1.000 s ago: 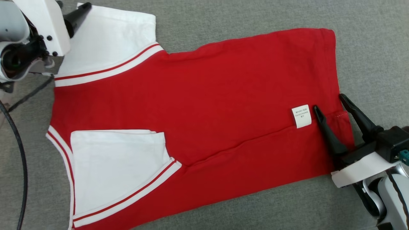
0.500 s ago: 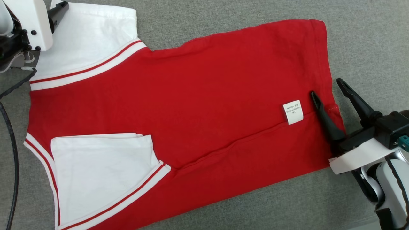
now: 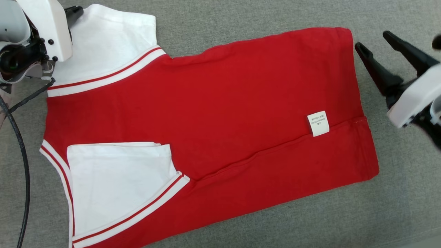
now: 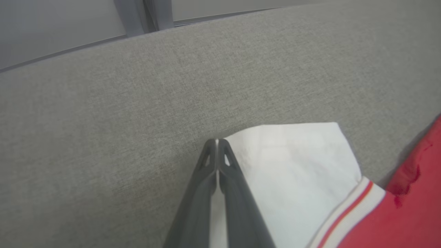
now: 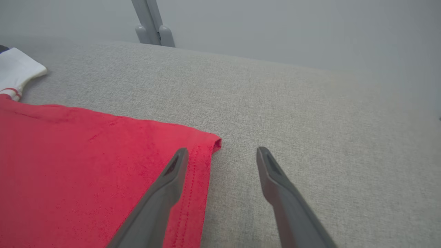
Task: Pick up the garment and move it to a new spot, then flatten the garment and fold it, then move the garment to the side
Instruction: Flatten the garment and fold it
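A red garment [image 3: 224,103] with white, red-striped sleeves lies spread on the grey surface, a white label [image 3: 318,123] near its right hem. One white sleeve [image 3: 110,41] reaches to the upper left, where my left gripper [image 3: 74,12] sits at its corner. In the left wrist view that gripper [image 4: 217,142] is shut, with a sliver of the white sleeve [image 4: 293,172] between its fingers. My right gripper [image 3: 372,39] stands open just off the garment's far right corner. In the right wrist view, its [image 5: 222,151] left finger hangs over the red hem [image 5: 200,165] and the other over bare surface.
The grey fabric surface [image 3: 241,17] extends on all sides of the garment. A black cable [image 3: 20,165] runs down the left edge. Beyond the surface's far edge stands a grey metal post [image 5: 151,24], also in the left wrist view [image 4: 148,13].
My right gripper, still open, has left the lower right hem beside the label and moved up to the garment's far right corner. The left gripper stays at the sleeve. The camera shifted slightly.
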Controlling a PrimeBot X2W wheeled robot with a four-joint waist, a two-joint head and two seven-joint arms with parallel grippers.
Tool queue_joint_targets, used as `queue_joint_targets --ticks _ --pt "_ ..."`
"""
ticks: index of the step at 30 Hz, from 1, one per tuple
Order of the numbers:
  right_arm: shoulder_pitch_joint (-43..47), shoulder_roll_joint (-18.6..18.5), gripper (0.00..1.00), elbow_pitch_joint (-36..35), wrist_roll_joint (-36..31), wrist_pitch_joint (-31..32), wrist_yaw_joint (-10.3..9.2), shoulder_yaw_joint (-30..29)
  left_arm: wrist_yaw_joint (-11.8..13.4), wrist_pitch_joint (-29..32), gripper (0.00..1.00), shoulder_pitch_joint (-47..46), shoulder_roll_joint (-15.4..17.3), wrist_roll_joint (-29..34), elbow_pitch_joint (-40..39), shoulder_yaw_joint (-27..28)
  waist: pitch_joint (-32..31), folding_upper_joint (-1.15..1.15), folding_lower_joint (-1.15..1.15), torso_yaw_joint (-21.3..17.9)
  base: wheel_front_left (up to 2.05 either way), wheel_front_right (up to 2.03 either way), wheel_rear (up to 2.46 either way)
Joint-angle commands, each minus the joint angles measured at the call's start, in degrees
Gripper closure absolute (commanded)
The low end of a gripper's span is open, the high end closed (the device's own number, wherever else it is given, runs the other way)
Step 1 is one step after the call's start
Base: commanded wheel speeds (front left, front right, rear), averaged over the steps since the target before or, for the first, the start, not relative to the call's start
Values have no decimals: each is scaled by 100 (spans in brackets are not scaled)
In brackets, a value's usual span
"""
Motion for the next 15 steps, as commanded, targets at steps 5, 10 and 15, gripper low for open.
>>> queue_joint_targets --ticks 5,10,15 --pt "-1080 -211 0 255 988 2149 -1 166 -94 84 100 8 -19 -66 -143 -14 -50 0 0 135 0 0 0" --pt "-2097 -25 0 1044 1300 3847 -1 222 -102 106 100 -172 -59 13 -289 -55 62 0 0 323 0 0 0" --pt "-2486 133 0 1587 1234 4454 -1 298 -115 114 100 -247 -118 33 -341 -88 149 0 0 461 0 0 0"
